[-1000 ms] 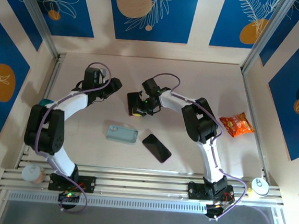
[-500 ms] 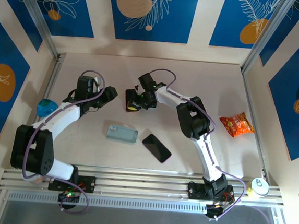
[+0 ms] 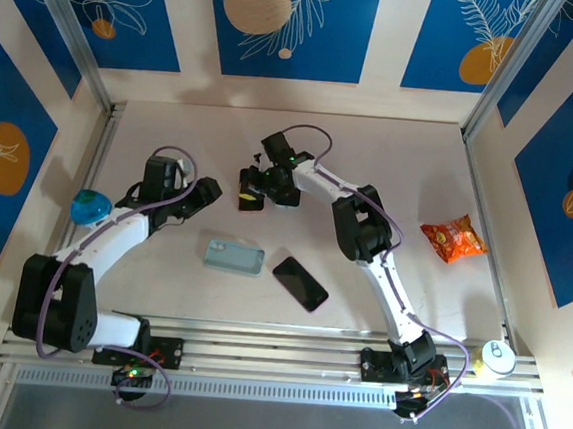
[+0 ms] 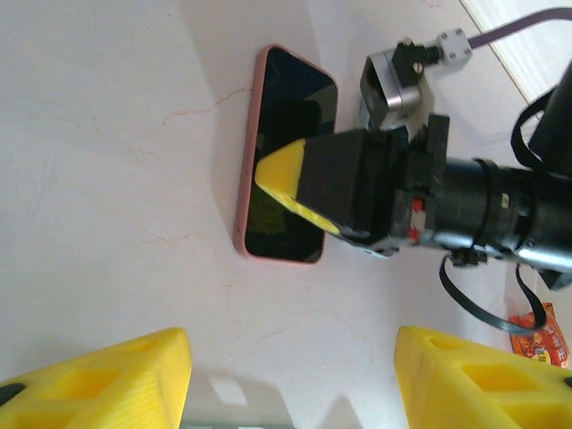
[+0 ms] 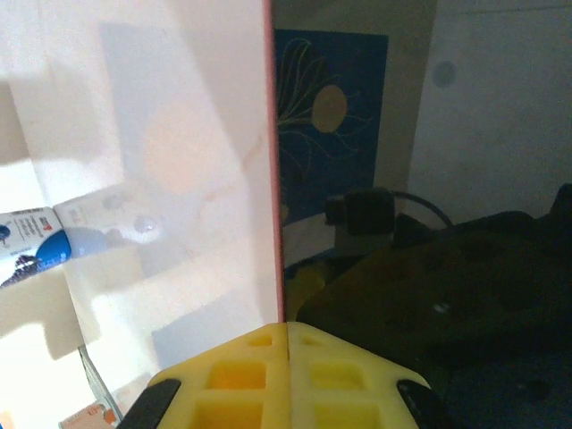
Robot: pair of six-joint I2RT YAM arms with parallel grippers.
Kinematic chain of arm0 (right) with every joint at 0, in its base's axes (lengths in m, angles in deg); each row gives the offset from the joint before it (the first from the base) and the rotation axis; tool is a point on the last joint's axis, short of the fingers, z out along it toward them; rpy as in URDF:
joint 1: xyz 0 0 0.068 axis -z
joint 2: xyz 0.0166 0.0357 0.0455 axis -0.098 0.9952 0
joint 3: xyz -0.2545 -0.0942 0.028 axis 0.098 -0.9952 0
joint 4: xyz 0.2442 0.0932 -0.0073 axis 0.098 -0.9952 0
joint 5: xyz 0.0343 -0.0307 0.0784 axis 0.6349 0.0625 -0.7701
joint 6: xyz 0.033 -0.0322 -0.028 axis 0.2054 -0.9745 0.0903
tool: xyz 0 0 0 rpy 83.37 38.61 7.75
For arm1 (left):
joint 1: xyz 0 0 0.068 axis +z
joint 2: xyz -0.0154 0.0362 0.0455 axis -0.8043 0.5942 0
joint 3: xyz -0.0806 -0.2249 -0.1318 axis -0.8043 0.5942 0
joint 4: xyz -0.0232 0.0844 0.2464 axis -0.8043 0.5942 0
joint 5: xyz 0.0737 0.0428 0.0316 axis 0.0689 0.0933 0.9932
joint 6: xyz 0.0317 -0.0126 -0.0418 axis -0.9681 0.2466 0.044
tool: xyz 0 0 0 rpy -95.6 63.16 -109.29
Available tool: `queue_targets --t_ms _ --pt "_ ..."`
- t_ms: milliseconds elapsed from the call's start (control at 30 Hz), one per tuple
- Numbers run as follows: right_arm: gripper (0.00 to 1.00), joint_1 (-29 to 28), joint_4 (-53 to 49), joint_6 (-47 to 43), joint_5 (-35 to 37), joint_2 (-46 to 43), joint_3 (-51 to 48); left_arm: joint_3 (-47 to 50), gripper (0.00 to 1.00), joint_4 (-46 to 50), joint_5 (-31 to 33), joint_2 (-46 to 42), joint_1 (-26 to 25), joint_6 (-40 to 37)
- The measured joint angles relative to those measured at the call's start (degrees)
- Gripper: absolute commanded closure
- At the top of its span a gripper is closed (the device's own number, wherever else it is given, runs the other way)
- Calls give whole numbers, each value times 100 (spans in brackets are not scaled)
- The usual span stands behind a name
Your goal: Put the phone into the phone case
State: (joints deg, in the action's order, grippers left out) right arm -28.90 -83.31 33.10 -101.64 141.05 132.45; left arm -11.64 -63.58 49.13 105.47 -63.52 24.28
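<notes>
A dark-screened phone with a pink rim [image 4: 284, 107] lies flat on the table. The pink-rimmed phone [image 3: 245, 178] is at mid-table, and in the right wrist view its pink edge [image 5: 271, 179] runs straight up from my fingers. My right gripper [image 4: 268, 172] is shut, its yellow tip over the screen; the right gripper [image 3: 249, 198] [image 5: 288, 344] holds nothing. My left gripper [image 4: 290, 384] stands open a short way left of that phone, facing it, with bare table between its fingers; the left gripper [image 3: 208, 190]. A light-blue phone case [image 3: 234, 257] and a black phone [image 3: 300, 283] lie nearer, apart.
An orange snack packet [image 3: 453, 238] lies at the right. A blue round object [image 3: 90, 205] sits by the left rail, a can [image 3: 496, 355] at the near right corner. Metal rails run along both sides and the near edge.
My left arm has moved nearer, still a short way left of the pink-rimmed phone. My right gripper has shifted a little left and farther, still shut over that phone.
</notes>
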Motion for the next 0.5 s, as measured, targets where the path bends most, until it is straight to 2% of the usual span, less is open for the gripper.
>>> queue_targets --t_ms 333,400,500 --pt "100 11 -155 -13 9 610 1106 363 37 348 125 -662 -22 -39" --pt "100 11 -133 -94 57 564 1040 503 37 422 164 -850 -61 -42" --pt "100 11 39 -293 184 -48 52 713 37 557 245 -1191 -179 -48"
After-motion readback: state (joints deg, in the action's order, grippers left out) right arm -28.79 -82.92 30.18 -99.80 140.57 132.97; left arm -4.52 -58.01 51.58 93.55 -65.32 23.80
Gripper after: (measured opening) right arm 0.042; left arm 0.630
